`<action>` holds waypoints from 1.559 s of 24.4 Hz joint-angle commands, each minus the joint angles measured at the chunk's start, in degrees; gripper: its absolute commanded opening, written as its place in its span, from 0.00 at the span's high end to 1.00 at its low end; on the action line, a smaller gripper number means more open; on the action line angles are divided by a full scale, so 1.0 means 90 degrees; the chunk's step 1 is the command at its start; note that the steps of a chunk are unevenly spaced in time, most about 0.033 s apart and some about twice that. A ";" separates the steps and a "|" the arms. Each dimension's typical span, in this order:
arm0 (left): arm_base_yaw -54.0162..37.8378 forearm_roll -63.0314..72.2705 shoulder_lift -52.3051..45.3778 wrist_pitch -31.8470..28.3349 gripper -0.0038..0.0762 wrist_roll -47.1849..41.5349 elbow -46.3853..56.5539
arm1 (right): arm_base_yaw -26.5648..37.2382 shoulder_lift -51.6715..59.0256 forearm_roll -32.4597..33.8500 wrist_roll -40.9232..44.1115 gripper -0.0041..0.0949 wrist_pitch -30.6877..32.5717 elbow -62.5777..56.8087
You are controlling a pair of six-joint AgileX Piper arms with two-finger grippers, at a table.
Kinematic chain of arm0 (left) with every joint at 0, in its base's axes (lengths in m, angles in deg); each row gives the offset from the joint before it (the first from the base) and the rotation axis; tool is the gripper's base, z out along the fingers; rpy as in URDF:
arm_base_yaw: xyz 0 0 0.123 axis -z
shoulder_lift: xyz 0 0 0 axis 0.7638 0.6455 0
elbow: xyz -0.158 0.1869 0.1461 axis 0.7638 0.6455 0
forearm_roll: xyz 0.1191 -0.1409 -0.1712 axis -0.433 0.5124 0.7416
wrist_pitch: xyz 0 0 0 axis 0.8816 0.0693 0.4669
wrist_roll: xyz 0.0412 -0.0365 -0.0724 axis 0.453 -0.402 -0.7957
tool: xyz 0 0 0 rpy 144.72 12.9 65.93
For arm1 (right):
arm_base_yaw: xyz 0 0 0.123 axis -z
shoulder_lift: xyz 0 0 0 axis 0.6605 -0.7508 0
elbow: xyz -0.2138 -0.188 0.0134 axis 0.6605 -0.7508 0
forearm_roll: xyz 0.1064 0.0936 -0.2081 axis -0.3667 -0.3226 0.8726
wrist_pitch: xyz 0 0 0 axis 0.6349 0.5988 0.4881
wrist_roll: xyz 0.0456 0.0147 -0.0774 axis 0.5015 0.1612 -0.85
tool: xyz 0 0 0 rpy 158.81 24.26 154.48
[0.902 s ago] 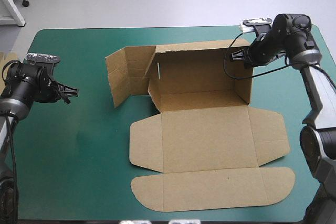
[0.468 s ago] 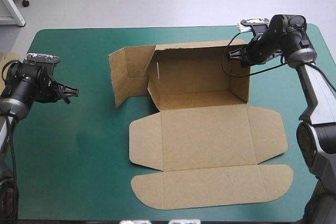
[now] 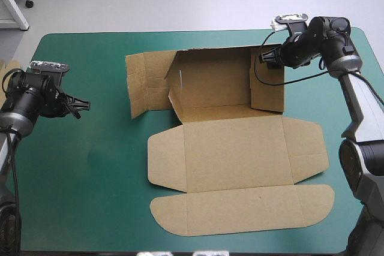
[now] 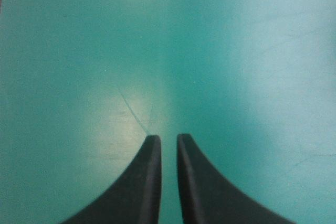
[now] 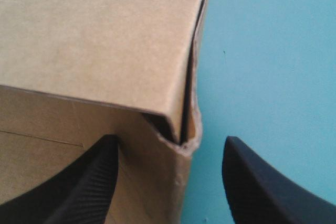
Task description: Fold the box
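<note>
Since the earlier frames, the right end wall of the box is swinging inward off its upright line, and my right gripper is travelling inward with it.

Position: the box is lying at the middle of the teal-green cover, back wall raised, base and lid panel flat toward the near edge.

Right gripper: released, fingers well apart and straddling the top corner of the brown board, one finger over the inner face and the other outside over the cover. It is pushing, not pinching.

Left gripper: hanging well apart from the box near the table's left edge; in its own view the fingers are all but clenched on nothing.

Step in hand, as I am judging it: raising and tucking the end walls. The left end wall is lying splayed outward. The next move is calling for the right arm to bring the right one in.
</note>
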 commanded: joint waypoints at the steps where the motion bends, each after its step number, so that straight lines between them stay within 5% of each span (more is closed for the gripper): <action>1: 0.0010 -0.0054 -0.0217 -0.0169 0.85 -0.0008 -0.0192 | 0.0069 0.0319 -0.0046 -0.0068 0.39 0.0095 0.0205; 6: 0.0010 -0.0054 -0.0217 -0.0169 0.85 0.0098 -0.0192 | 0.0069 0.0388 -0.0046 -0.0068 0.39 0.0475 0.0115; 11: 0.0010 -0.0054 -0.0217 -0.0169 0.85 0.0106 -0.0192 | 0.0069 0.0947 -0.0086 -0.0085 0.39 -0.0144 -0.0631; 22: 0.0010 -0.0013 -0.0217 -0.0169 0.85 0.0136 -0.0192 | 0.0041 0.3512 -0.0672 -0.0518 0.40 -0.2575 -0.4361; 25: 0.0010 0.0003 -0.0217 -0.0169 0.85 0.0136 -0.0192 | -0.0211 0.3427 -0.0716 -0.0945 0.36 -0.4083 -0.5032; 32: 0.0010 0.0064 -0.0217 -0.0013 0.85 0.0234 -0.0192 | -0.0243 0.2573 -0.0752 -0.1049 0.35 -0.5020 -0.5053; 35: 0.0010 0.0092 -0.0217 -0.0013 0.85 0.0261 -0.0192 | -0.0243 0.2406 -0.0752 -0.1049 0.44 -0.5006 -0.5017; 38: 0.0010 0.0112 -0.0217 -0.0013 0.85 0.0276 -0.0192 | -0.0243 0.2329 -0.0752 -0.1049 0.76 -0.5020 -0.5017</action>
